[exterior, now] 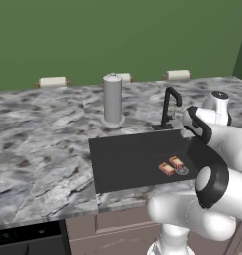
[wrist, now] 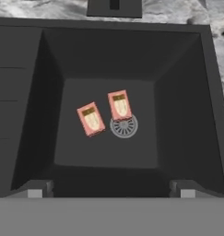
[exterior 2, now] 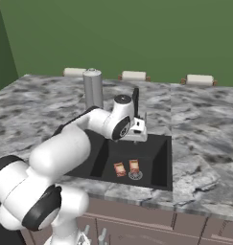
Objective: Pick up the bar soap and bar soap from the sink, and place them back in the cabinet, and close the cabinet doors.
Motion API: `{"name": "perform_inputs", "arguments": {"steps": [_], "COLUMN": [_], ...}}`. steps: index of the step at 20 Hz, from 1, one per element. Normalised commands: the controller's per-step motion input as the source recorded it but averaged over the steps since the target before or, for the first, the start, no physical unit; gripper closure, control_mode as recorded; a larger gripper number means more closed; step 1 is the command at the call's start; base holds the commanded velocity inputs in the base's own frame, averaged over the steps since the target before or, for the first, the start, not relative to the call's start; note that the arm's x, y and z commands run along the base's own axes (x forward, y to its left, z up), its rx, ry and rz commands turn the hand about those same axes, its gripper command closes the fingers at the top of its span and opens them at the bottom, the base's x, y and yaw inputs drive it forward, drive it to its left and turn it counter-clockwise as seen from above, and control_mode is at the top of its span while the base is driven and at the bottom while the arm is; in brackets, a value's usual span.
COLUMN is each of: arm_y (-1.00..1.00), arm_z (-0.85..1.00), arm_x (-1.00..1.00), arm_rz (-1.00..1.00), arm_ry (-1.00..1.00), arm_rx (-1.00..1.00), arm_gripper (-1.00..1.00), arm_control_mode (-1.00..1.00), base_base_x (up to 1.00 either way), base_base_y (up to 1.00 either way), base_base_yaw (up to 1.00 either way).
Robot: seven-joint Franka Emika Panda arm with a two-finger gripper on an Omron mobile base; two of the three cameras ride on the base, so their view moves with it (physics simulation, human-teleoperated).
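Two reddish-orange bar soaps lie side by side on the floor of the dark sink (wrist: pixel 109 60). In the hand view one bar soap (wrist: pixel 91 119) lies left of the drain and the other bar soap (wrist: pixel 120 105) overlaps the drain's top edge. They also show as bar soap (exterior: pixel 167 169) and bar soap (exterior: pixel 177 162), and as bar soap (exterior 2: pixel 119 169) and bar soap (exterior 2: pixel 133 166). My gripper (wrist: pixel 111 191) hangs above the sink (exterior 2: pixel 154 158), pointing down at them, open, with nothing between its fingers (wrist: pixel 35 190). The cabinet and its doors show below the counter.
A thin black faucet (exterior: pixel 168 107) stands behind the sink (exterior: pixel 122 159), close to my hand (exterior 2: pixel 136 138). A grey cylindrical canister (exterior: pixel 112 98) stands on the marbled counter (exterior: pixel 38 134) to its left. Three white rolls (exterior: pixel 53 82) hang along the green wall. A round drain (wrist: pixel 124 125) sits in the basin floor.
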Motion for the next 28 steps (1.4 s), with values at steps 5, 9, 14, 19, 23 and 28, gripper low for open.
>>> {"name": "perform_inputs", "arguments": {"steps": [5,9,14,19,23,28], "arm_y": [-0.05,0.00,0.00,-0.03,-0.06,-0.02], "arm_z": [-0.33,-0.39,-0.34,-0.27,-0.24,-0.20], "arm_x": [0.00,0.04,0.16,0.09,0.02,0.06], "arm_rz": [0.00,0.00,0.00,0.01,0.03,0.04], "arm_ry": [0.00,0.00,0.00,0.02,0.01,0.00], "arm_rx": [0.00,0.00,0.00,0.00,0.00,0.00], "arm_gripper": [-1.00,-1.00,-1.00,-1.00,-1.00,-1.00], "arm_control_mode": [-1.00,-1.00,-1.00,-1.00,-1.00,-1.00], "base_base_x": [0.00,0.00,0.00,0.00,0.00,0.00], "base_base_y": [0.00,0.00,0.00,0.00,0.00,0.00], "base_base_yaw": [0.00,0.00,0.00,0.00,0.00,0.00]}}
